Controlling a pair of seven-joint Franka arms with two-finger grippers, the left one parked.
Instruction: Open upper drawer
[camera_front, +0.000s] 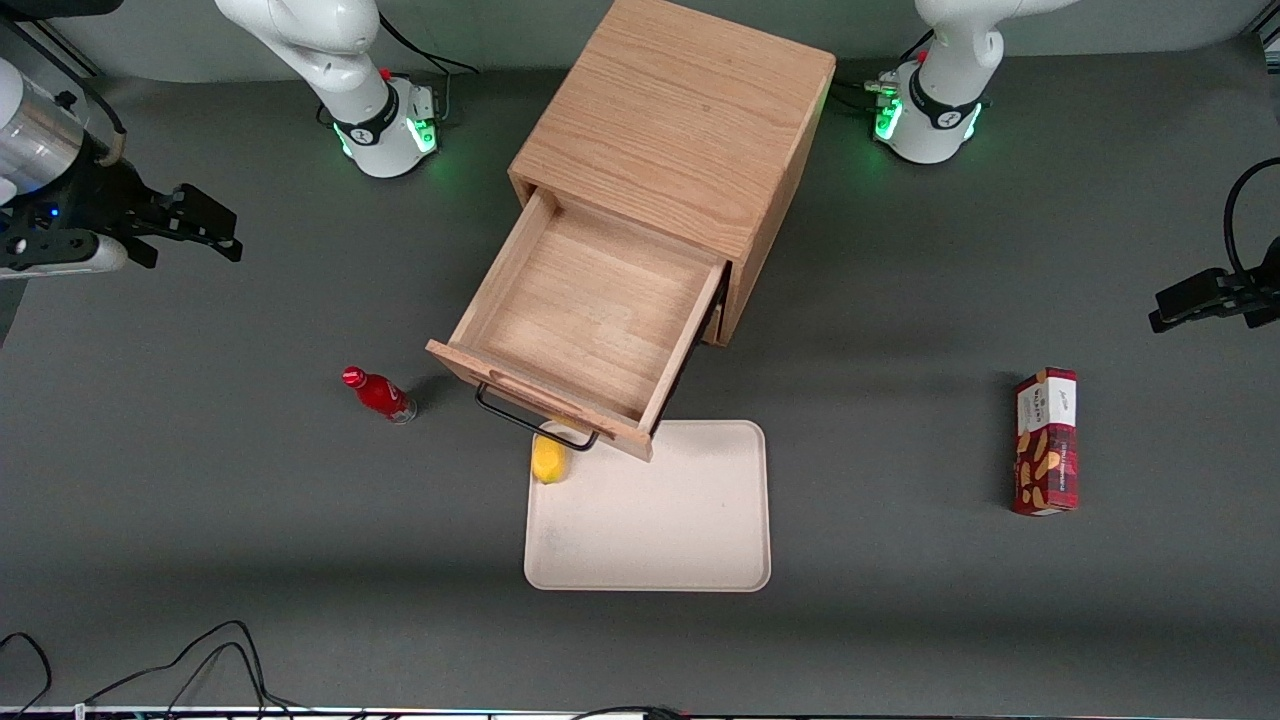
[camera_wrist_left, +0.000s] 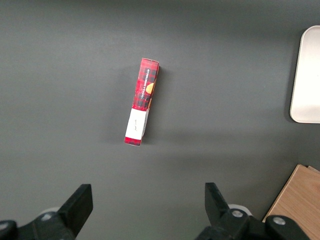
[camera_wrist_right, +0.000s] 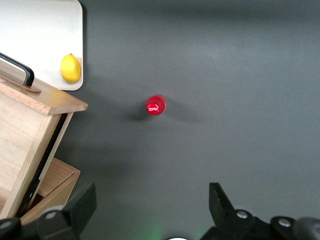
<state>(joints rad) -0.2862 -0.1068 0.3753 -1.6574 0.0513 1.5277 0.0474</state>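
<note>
The upper drawer (camera_front: 585, 310) of the light oak cabinet (camera_front: 680, 120) stands pulled far out, and its plain wooden box holds nothing. Its black bar handle (camera_front: 530, 415) hangs over the edge of the tray. My gripper (camera_front: 195, 240) hovers open and holding nothing toward the working arm's end of the table, well apart from the drawer. The right wrist view shows the gripper (camera_wrist_right: 151, 195) above the table and a red bottle ahead of the fingers, with the drawer front (camera_wrist_right: 45, 97) and handle (camera_wrist_right: 17, 67) off to one side.
A cream tray (camera_front: 660, 520) lies in front of the drawer with a lemon (camera_front: 548, 462) on it, just below the handle. A red bottle (camera_front: 380, 393) stands beside the drawer front. A red cookie box (camera_front: 1046, 440) lies toward the parked arm's end.
</note>
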